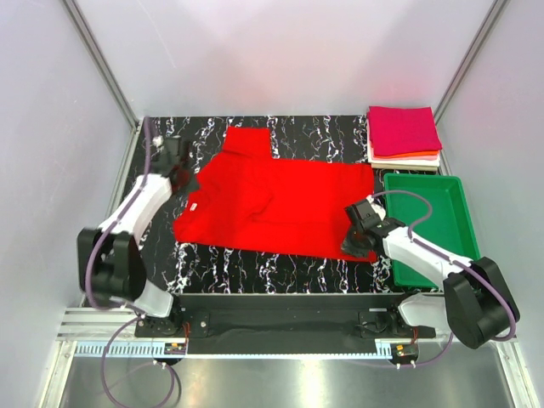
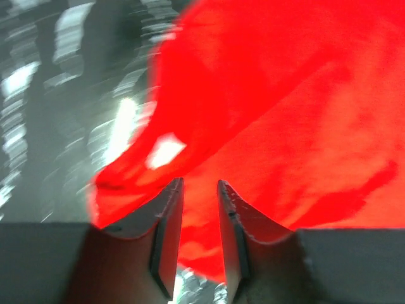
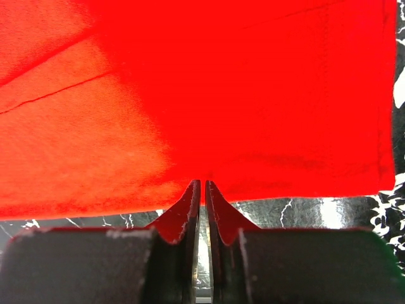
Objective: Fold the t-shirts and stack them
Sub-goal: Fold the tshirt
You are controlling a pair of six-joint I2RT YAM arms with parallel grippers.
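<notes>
black marbled table (image 1: 255, 263), red t-shirt (image 1: 280, 200), green tray (image 1: 463, 223)

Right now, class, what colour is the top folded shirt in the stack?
Magenta: the top folded shirt, clearest in the top external view.

Left arm (image 1: 136, 212), right arm (image 1: 425, 251): white link shells, black round joints, dark tapered jaws, purple-grey cables looping along links.
</notes>
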